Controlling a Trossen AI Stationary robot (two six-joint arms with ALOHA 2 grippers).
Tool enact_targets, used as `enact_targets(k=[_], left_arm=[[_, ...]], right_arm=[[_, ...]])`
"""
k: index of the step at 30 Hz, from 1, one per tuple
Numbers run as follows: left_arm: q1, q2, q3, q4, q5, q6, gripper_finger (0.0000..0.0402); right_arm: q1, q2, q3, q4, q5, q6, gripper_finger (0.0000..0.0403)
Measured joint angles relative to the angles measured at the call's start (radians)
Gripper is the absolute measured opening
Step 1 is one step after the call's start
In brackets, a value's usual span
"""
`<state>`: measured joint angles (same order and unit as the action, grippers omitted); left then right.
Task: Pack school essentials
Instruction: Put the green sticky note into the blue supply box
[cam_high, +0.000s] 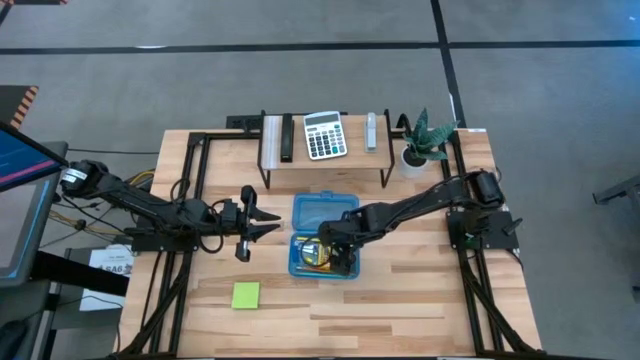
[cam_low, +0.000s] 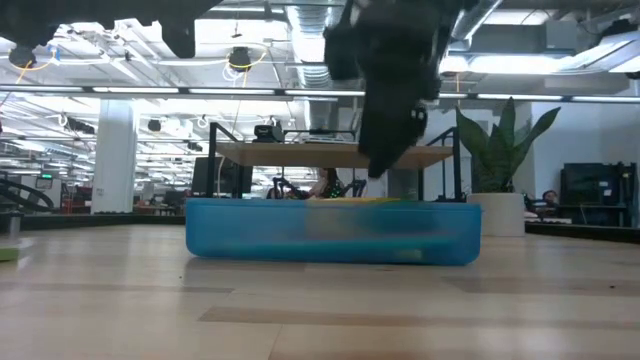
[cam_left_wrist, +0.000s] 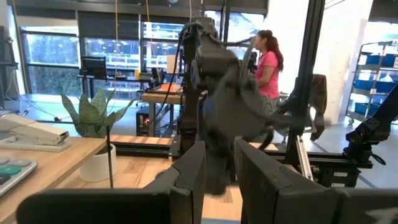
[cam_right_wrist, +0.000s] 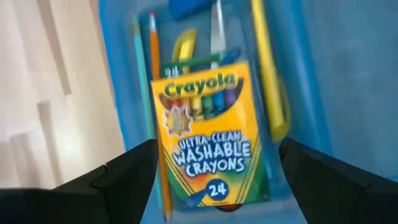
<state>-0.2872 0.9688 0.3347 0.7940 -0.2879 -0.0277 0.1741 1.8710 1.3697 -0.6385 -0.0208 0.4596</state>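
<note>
The right gripper (cam_high: 341, 257) hangs over the open blue plastic pencil case (cam_high: 322, 238) that sits near the middle of the light wooden desk (cam_high: 420, 300). Its two dark fingers (cam_right_wrist: 112, 183) are spread wide and hold nothing. Seen from its wrist, a yellow-green cardboard box of washable crayons (cam_right_wrist: 208, 140) lies flat in the case's tray, in line with the gap between the fingers and apart from them. Beside the box lie an orange pencil (cam_right_wrist: 154, 50) and a green pencil (cam_right_wrist: 137, 53), with a yellow pencil (cam_right_wrist: 266, 68) along the other side, and a blue eraser (cam_right_wrist: 189, 7) at the far end of the tray. The case's lid (cam_high: 325, 209) lies folded open toward the back of the desk.

The left gripper (cam_high: 262, 222) waits above the desk just left of the case, its fingers slightly open and empty. A lime-green square sticky-note pad (cam_high: 246, 295) lies on the desk in front of it, well apart from the case and from both grippers.

At the back of the desk a small raised shelf (cam_high: 325, 160) carries a grey-white calculator (cam_high: 324, 135), and a small potted plant in a white pot (cam_high: 418, 148) stands beside it. In the low view the case's blue wall (cam_low: 333, 231) rests flat on the desk beneath the dark arm.
</note>
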Motion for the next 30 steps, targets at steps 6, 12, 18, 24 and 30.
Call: enact_targets(k=[6,12,18,24,30], left_arm=[[0.0,0.0,0.0,-0.003,-0.007,0.0,0.0072],[0.0,0.0,0.0,-0.01,-0.008,-0.008,0.0072],[0.0,0.0,0.0,-0.018,-0.008,-0.02,0.0072],[0.0,0.0,0.0,-0.019,-0.008,-0.03,0.0072],[0.0,0.0,0.0,-0.022,-0.009,-0.033,0.0072]], right_arm=[[0.08,-0.128,0.0,-0.032,0.24,0.0,0.0356],[0.228,-0.233,-0.037,-0.015,0.559,0.015,0.0357],[0.346,-0.328,-0.134,-0.005,0.635,0.089,0.0353],[0.42,-0.438,-0.283,-0.003,0.8,0.254,0.0356],[0.427,-0.538,-0.448,0.145,0.858,0.299,0.0357]])
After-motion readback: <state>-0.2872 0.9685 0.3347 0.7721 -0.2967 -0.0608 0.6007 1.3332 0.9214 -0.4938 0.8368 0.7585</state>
